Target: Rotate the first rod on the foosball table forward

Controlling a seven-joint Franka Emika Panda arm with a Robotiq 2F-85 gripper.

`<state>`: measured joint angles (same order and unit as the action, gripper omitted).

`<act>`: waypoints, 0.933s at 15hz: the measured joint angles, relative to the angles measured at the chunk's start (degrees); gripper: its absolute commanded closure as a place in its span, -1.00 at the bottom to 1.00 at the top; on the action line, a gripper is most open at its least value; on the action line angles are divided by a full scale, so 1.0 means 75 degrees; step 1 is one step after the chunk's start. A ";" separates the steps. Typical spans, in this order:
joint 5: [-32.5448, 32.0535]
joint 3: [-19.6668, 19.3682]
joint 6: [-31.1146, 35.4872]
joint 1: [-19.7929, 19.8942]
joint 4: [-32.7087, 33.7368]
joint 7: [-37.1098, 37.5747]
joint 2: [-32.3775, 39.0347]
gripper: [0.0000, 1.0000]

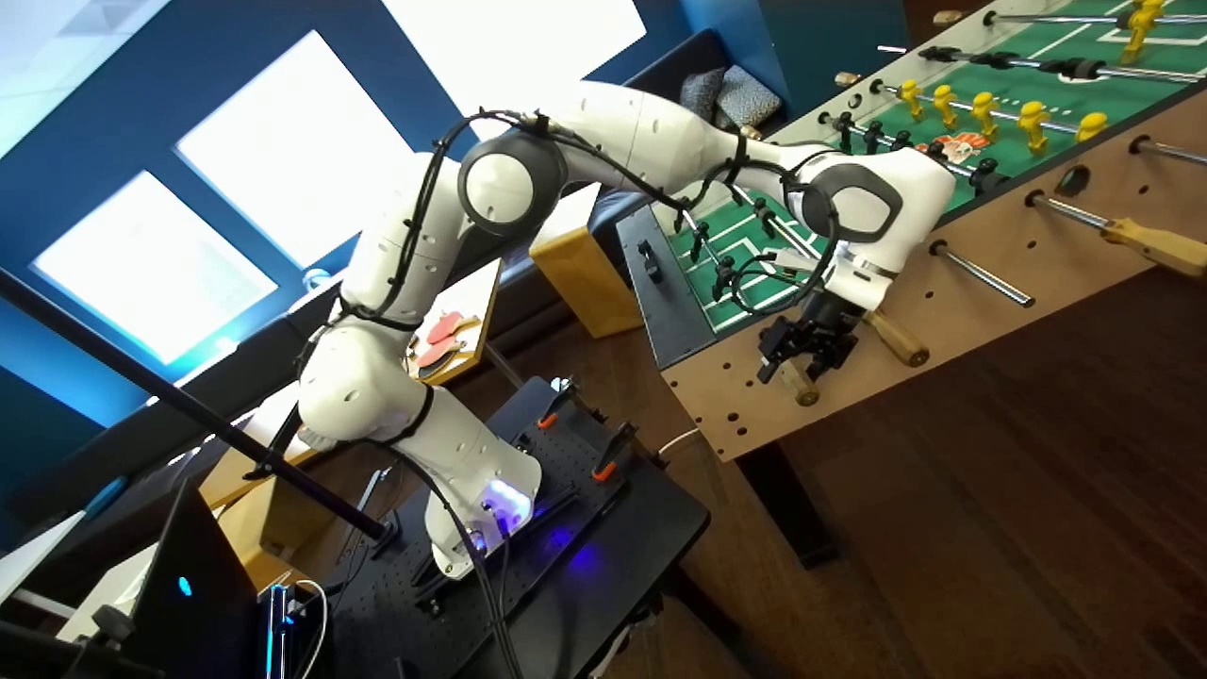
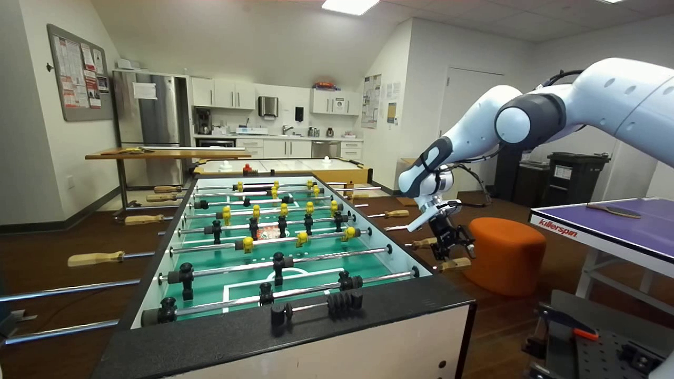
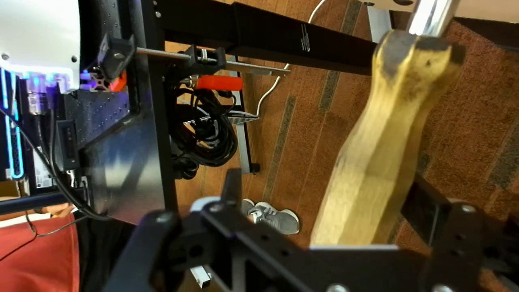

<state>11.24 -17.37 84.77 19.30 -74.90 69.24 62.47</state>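
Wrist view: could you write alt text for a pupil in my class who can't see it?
A pale wooden handle on a shiny metal rod slants between the sides of the open black tool. At left, an orange-handled clamp and coiled black cables show beside a dark tabletop, with grey shoes on the brown floor.

Handle (image 3: pixel 371 174) looks like smooth wood; rod (image 3: pixel 434 16), glossy metal; stool (image 2: pixel 505 258), matt cloth; clamp handle (image 3: pixel 221 82), smooth plastic.
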 measured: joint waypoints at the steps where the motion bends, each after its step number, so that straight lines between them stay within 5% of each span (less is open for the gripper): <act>1: 0.0000 -0.0041 0.0204 -0.0058 -0.0238 0.0000 -0.0175 -1.00; 14: -0.0529 -0.0548 0.3163 -0.0872 -0.4352 0.0000 -0.3648 -1.00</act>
<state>7.27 -21.48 108.49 12.76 -107.54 69.24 35.11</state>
